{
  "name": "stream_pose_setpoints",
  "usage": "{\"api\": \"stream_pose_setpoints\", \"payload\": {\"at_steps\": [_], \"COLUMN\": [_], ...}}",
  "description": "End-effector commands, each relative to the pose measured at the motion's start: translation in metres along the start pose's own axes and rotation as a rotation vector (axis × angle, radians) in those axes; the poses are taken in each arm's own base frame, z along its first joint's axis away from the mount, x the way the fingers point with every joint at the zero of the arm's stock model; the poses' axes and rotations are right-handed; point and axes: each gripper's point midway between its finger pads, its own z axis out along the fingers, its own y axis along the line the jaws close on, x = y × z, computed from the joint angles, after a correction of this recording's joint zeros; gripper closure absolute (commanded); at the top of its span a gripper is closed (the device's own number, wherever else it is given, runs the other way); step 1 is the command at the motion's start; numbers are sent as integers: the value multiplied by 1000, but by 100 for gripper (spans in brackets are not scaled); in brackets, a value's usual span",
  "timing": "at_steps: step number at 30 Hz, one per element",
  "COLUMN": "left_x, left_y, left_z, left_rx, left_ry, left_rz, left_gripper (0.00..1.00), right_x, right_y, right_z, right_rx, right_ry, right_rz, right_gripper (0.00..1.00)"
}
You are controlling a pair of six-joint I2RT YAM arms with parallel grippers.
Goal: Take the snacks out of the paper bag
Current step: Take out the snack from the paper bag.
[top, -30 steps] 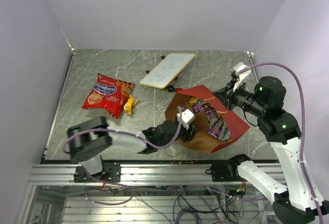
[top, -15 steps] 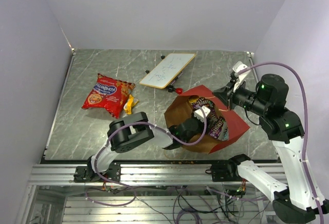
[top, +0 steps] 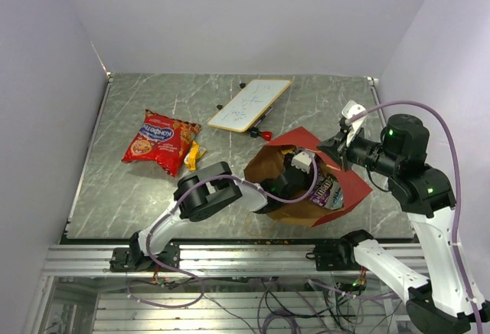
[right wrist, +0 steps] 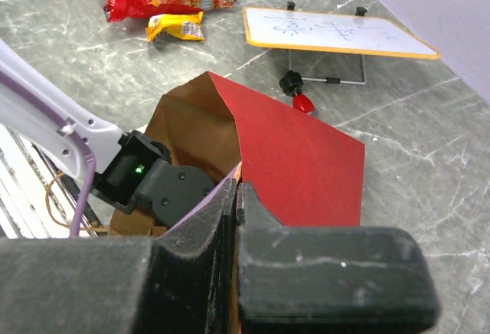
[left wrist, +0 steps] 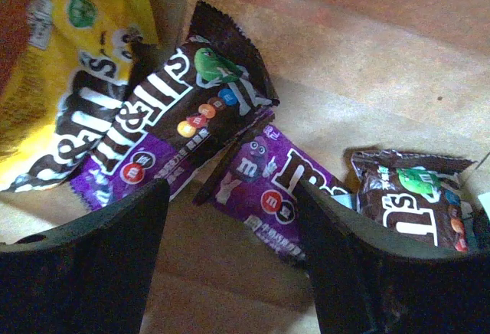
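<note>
The paper bag (top: 348, 185), red outside and brown inside, lies on its side with its mouth facing left. My right gripper (right wrist: 239, 190) is shut on the bag's upper rim and holds it up. My left gripper (left wrist: 230, 273) is open deep inside the bag, empty. Just beyond its fingers lie a yellow packet (left wrist: 61, 81), a dark brown packet (left wrist: 184, 96), a purple packet (left wrist: 276, 188) and a second dark brown packet (left wrist: 413, 204). Outside the bag, the red chip bag (top: 159, 139) and a small yellow packet (top: 193, 155) lie on the table at the left.
A white board with scribbles (top: 249, 104) stands behind the bag, with a red-and-black marker (top: 262, 132) beside it. A thin cord lies near the table's front edge (top: 268, 236). Walls close the table at the left, back and right.
My left arm has swung right and pushed its gripper from the bag's mouth deep inside. The right gripper has kept its hold on the rim, shifting slightly.
</note>
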Motion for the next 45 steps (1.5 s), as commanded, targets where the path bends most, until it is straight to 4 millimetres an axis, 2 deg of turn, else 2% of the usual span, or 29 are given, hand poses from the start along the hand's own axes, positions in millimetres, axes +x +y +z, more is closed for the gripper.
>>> {"api": "stream_pose_setpoints", "payload": {"at_steps": [1,3,6,7,9,14,15,17,21,25,28,34,43,45], "left_x": [16,23,26,24,21,4,-6,-22,-39,-52,-60,-65,-97,-116], "left_y": [-14,-17,-24,-29,-32,-35,-35,-36,-34,-34,-37,-42,-33,-31], "left_z": [13,12,12,12,11,-1,-6,-15,-32,-52,-67,-91,-135,-149], "left_rx": [47,60,108,133,150,183,191,205,226,258,299,351,340,345], "left_ry": [33,33,24,18,5,-17,-11,-19,6,41,73,143,217,222], "left_rz": [-34,-65,-77,-78,-81,-104,-103,-118,-152,-167,-177,-180,-219,-200], "left_gripper": [23,23,31,36,56,73,82,88,93,93,93,93,93,93], "right_x": [9,17,32,34,35,46,52,56,51,32,22,20,20,19], "right_y": [7,6,5,6,7,8,9,12,11,-2,-4,-11,-33,-36], "right_z": [-11,-15,-17,-16,-16,-19,-21,-22,-21,-20,-21,-19,-17,-16], "right_rx": [-16,-8,4,-3,-11,-25,-26,-38,-31,63,104,161,276,287], "right_ry": [26,56,102,108,111,152,162,161,143,68,2,-23,-17,-14], "right_rz": [-62,-98,-115,-113,-112,-176,-208,-231,-238,-191,-146,-70,-16,-20], "right_gripper": [100,100,100,100,100,100,100,100,100,100,100,100,100,100]}}
